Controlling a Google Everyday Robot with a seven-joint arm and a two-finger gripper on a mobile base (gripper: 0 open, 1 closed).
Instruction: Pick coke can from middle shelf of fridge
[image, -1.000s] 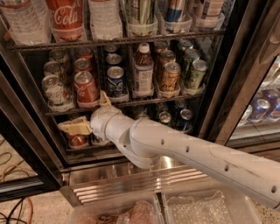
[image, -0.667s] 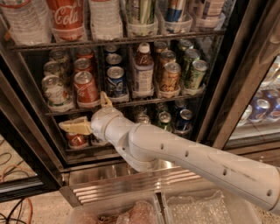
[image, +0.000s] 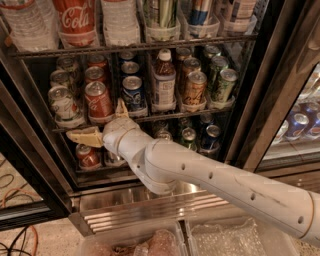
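The coke can (image: 98, 100), red with white script and a silver top, stands at the front of a lane on the middle shelf (image: 170, 115) of the fridge (image: 272, 90). More red cans stand behind it. My gripper (image: 103, 122) is open just below and in front of the can. One tan finger (image: 85, 136) points left under the shelf edge. The other finger (image: 121, 107) points up to the right of the can. The jaws hold nothing.
A white-and-green can (image: 63, 103) stands left of the coke can and a blue can (image: 133, 93) right of it, then a brown bottle (image: 163, 82). A large Coca-Cola bottle (image: 76, 19) is on the rack above. Cans fill the lower rack (image: 89, 156). The ribbed steel base (image: 125, 212) lies below.
My gripper has risen slightly toward the coke can. Nothing on the shelves has moved.
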